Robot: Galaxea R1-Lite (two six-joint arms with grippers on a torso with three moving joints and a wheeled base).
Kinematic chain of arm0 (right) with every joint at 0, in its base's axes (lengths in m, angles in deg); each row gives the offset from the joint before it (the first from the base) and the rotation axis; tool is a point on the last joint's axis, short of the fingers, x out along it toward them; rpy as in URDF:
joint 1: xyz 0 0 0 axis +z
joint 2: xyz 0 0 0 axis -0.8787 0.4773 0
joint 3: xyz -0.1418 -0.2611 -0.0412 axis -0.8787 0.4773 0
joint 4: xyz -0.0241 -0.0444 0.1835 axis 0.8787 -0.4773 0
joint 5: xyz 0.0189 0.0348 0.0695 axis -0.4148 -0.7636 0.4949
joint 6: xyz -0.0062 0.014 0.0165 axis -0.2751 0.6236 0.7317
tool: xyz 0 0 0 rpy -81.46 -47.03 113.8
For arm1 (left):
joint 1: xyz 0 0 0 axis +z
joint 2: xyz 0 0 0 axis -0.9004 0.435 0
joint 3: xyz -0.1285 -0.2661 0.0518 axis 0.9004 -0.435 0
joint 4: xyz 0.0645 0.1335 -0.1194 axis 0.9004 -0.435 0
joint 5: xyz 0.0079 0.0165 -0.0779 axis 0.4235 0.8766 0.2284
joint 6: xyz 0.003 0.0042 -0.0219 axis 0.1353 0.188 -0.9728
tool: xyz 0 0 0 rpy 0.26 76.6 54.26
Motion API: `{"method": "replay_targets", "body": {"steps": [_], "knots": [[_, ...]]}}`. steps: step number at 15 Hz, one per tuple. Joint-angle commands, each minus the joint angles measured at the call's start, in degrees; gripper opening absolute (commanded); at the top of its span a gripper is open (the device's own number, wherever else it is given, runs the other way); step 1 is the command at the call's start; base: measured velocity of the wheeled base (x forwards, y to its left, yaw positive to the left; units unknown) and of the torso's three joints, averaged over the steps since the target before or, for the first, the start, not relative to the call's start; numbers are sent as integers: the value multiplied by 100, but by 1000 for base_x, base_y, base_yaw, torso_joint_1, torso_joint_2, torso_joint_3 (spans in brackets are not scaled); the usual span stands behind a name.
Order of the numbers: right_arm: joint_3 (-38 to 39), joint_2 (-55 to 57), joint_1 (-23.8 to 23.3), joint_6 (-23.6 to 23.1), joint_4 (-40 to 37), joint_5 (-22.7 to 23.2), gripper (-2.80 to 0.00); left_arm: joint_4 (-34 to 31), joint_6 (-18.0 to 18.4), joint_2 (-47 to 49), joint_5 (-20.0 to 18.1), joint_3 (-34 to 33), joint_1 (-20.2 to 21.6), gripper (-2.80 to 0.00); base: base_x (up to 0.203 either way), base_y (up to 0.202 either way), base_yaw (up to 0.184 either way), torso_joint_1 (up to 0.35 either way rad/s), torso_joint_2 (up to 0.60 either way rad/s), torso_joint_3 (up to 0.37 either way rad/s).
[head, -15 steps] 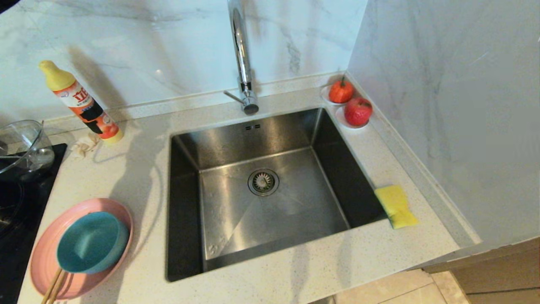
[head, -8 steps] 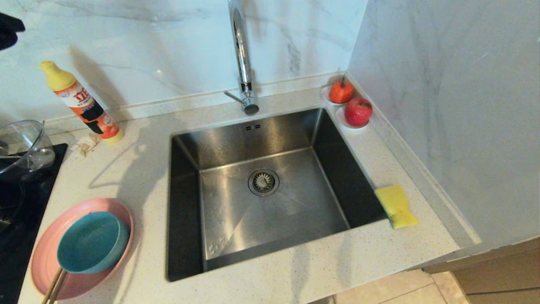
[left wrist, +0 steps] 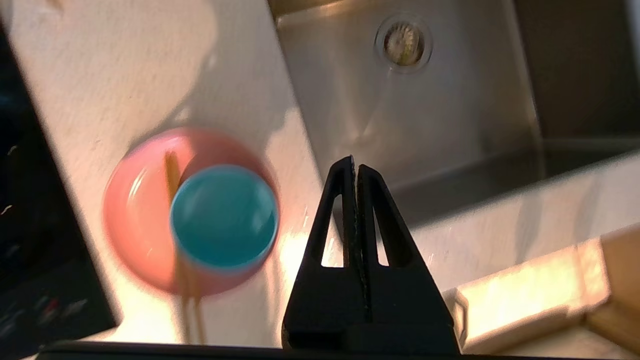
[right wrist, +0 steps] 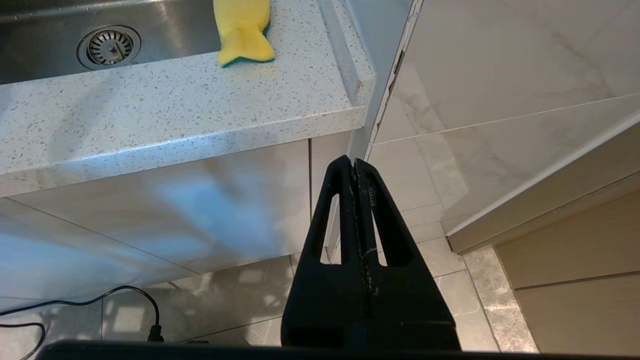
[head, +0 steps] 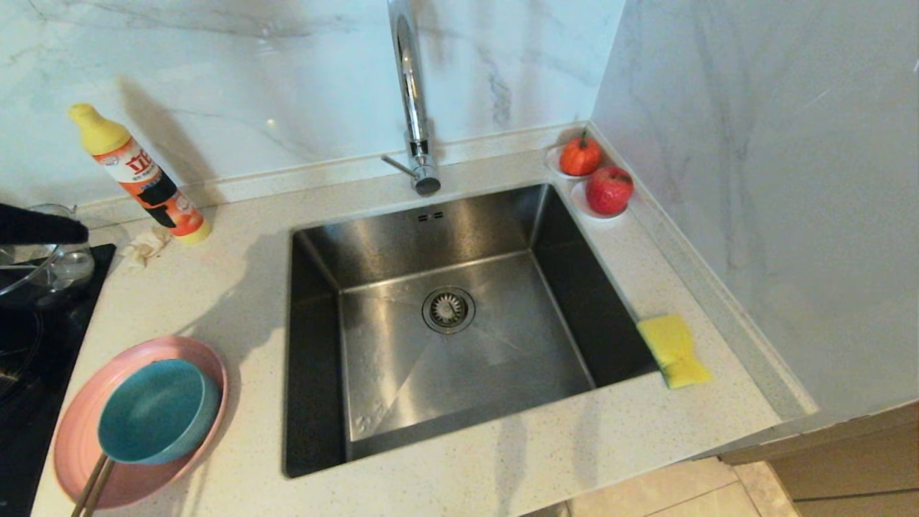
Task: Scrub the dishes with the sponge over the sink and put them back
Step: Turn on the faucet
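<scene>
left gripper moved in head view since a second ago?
Yes. The left gripper has come down the left edge of the head view, from the top corner to level with the glass bowl.

You see two matching matte black grippers. The left gripper (left wrist: 354,167) has tapered triangular fingers, each pierced by a long narrow slot, rising from a blocky base. The right gripper (right wrist: 354,165) shows the same form, with pale scuffs along its inner seam.
</scene>
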Motion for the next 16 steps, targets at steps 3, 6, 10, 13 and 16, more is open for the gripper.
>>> {"method": "replay_targets", "body": {"steps": [3,6,10,13,16], "knots": [[0,2,1,6,2,1,-280,679,-197,635,-94,-366,-3,-280,0,0,0,0,0,0],[0,2,1,0,2,1,-280,1511,-414,1020,-721,-357,-4,-280,0,0,0,0,0,0],[0,2,1,0,2,1,-280,2784,-1055,1835,-914,-310,-5,-280,0,0,0,0,0,0],[0,2,1,0,2,1,-280,3188,-1486,2357,-887,-164,-3,-280,0,0,0,0,0,0],[0,2,1,0,2,1,-280,3218,-1688,2711,-878,242,4,-280,0,0,0,0,0,0]]}}
